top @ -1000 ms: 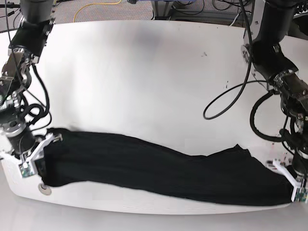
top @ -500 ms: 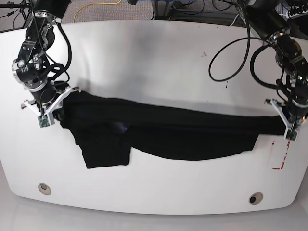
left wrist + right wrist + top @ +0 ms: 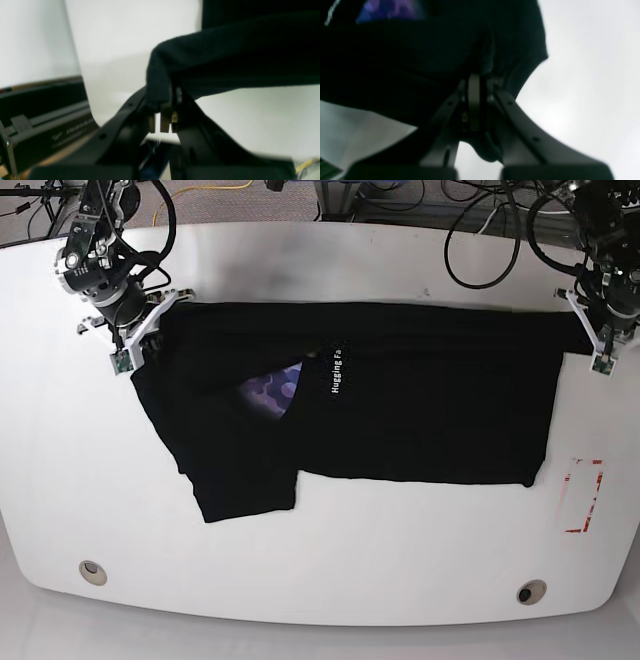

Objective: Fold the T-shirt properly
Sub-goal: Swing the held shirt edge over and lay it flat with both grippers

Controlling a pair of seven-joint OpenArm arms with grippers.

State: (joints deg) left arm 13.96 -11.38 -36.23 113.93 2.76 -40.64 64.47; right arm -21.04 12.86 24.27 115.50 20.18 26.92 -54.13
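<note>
Grippers, base view: two arms, one T-shirt. Right gripper [image 3: 128, 345] sits near the tabletop's far left corner, jaws closed on the black T-shirt [image 3: 420, 410]; left gripper [image 3: 601, 345] sits by the far right edge, likewise clamped on the cloth. Shirt is stretched between them along the far edge of the white table [image 3: 330, 560], its body spread toward the middle, w/ one flap reaching lower on the left side. A line of white lettering [image 3: 336, 372] and a purple patch [image 3: 268, 393] show where a fold lies open. Red marks [image 3: 583, 495] sit near the right edge; two round metal inserts [image 3: 92, 572] lie along the near edge, one at each corner. No containers on the tabletop.

Left wrist view: left gripper [image 3: 162, 117] is pinched shut w/ a bunched black fold of the T-shirt [image 3: 237, 57] between its tips, cloth running off to the right above the white table [image 3: 262, 117]. Picture is blurred.

Right wrist view: right gripper [image 3: 476, 87] is shut on dark fabric of the T-shirt [image 3: 407, 62], which fills the upper left; a bit of purple patch [image 3: 390, 10] shows at top.
</note>
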